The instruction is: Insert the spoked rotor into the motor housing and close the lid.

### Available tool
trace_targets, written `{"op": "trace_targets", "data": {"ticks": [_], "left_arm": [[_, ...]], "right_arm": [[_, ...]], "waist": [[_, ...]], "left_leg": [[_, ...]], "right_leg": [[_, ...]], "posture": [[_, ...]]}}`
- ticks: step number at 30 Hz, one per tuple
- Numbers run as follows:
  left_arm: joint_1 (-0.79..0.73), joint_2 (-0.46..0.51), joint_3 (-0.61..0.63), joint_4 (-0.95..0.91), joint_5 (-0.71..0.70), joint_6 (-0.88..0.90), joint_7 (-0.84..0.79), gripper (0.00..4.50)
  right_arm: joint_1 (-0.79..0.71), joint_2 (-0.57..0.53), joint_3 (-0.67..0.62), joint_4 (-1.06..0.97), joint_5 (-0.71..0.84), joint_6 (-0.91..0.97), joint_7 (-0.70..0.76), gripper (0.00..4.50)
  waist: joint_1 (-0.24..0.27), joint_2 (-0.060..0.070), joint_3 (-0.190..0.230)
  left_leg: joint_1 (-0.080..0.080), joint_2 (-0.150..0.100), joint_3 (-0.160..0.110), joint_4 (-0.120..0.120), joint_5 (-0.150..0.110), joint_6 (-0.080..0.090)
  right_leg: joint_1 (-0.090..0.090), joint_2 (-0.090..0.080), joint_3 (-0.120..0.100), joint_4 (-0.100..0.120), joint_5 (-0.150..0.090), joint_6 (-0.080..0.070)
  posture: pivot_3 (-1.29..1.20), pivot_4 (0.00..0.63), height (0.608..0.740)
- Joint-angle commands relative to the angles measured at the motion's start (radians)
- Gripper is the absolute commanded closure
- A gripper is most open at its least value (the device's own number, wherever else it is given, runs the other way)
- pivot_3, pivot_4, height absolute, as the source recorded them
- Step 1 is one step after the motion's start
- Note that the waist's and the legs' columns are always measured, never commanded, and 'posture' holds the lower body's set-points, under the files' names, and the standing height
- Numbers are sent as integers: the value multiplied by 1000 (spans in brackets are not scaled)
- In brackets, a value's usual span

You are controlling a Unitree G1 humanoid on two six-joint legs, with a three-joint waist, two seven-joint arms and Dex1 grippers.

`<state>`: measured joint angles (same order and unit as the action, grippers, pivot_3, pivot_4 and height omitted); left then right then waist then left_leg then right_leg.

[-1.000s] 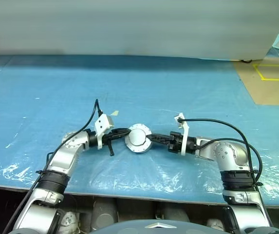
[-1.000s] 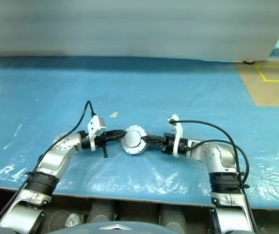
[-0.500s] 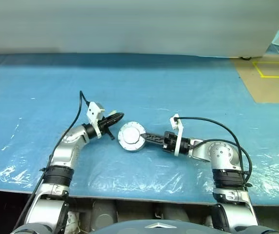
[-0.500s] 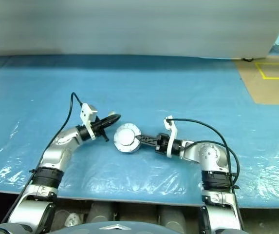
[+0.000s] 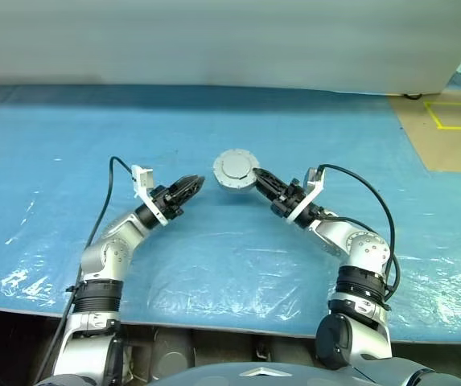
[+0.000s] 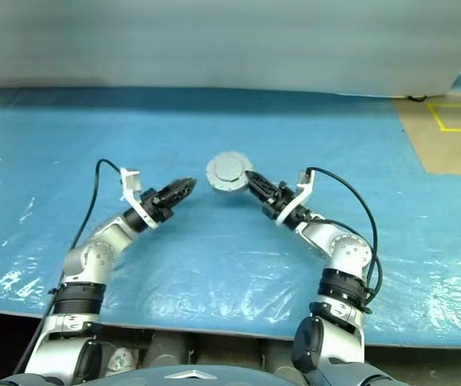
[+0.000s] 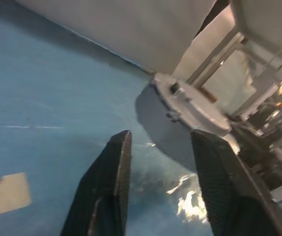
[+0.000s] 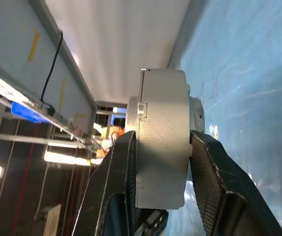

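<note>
You have a wide surface (image 5: 69, 145) under blue plastic sheeting in front of you, and both arms reach out over its middle. The sheeting is glossy and wrinkled, so judge it slick: anything metal set down on it may slide.

The motor housing (image 5: 236, 170) is off the surface, held up in the right end effector (image 5: 260, 178), which is clamped across its thickness, one finger on each flat face, as the right wrist view shows. The lid (image 8: 146, 123) appears to sit already on the housing, forming one closed silver drum (the spoked rotor cannot be seen, so you cannot confirm it is inside).

Treat this drum as rigid, dense metal, probably heavy for its size. Its faces are smooth and the hold sits near one edge, so it may pivot or slip if you swing it quickly. A firmer hold would span the round rim, or pinch the two faces nearer the centre.

The left end effector (image 5: 191, 186) hangs just beside the drum, its fingers (image 7: 109, 187) spread apart and holding nothing. In its wrist view the drum lies ahead of the gap between them, clear of both.
</note>
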<state>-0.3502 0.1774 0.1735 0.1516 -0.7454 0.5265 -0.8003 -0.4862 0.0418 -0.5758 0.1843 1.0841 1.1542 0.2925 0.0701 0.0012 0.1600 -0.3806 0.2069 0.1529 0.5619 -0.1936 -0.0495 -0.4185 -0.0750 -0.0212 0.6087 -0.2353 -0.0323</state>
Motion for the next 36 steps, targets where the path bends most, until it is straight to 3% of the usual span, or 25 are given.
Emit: {"op": "trace_targets", "data": {"ticks": [1,4,5,15,27,30,34,36], "left_arm": [[6,2,0,-58,-62,114,32,1142],[-9,-21,4,-38,-71,179,106,139],[-15,-29,13,-32,-83,193,117,47],[-75,-83,89,-20,-240,338,170,47],[-55,-81,64,-32,-253,409,154,47],[-82,-114,106,1,-278,393,190,642],[-92,-118,113,11,-279,396,184,1780],[-94,-121,118,13,-294,399,182,1794]], "right_arm": [[-35,9,-3,-29,89,-31,12,3227],[-31,9,10,-36,117,-27,16,3227],[-27,7,17,-39,124,-25,19,3227],[46,-16,129,-83,124,1,55,3227],[71,-44,207,-103,130,-16,80,3227],[69,-49,217,-103,134,-20,85,3227],[68,-54,221,-100,134,-24,94,3227],[69,-56,223,-99,134,-26,99,3227]], "waist": [[-1,0,0],[-1,0,0],[-1,0,0],[1,0,0],[2,0,0],[2,0,0],[2,0,0],[2,0,0]], "left_leg": [[0,0,0,0,0,0],[0,0,0,0,0,0],[0,0,0,0,0,0],[-1,-1,-2,1,0,0],[-1,-1,-2,2,0,0],[-1,-1,-3,2,0,0],[-1,-1,-3,3,0,0],[-1,-1,-3,3,0,1]], "right_leg": [[0,0,0,0,0,1],[0,0,0,0,2,4],[0,0,0,0,2,4],[0,0,0,0,3,5],[1,0,0,0,4,6],[1,0,0,0,4,7],[1,0,0,0,4,7],[1,0,0,0,4,7]], "posture": [[0,150,740],[0,150,740],[0,150,740],[0,150,740],[0,150,740],[0,150,740],[0,150,740],[0,150,740]]}}
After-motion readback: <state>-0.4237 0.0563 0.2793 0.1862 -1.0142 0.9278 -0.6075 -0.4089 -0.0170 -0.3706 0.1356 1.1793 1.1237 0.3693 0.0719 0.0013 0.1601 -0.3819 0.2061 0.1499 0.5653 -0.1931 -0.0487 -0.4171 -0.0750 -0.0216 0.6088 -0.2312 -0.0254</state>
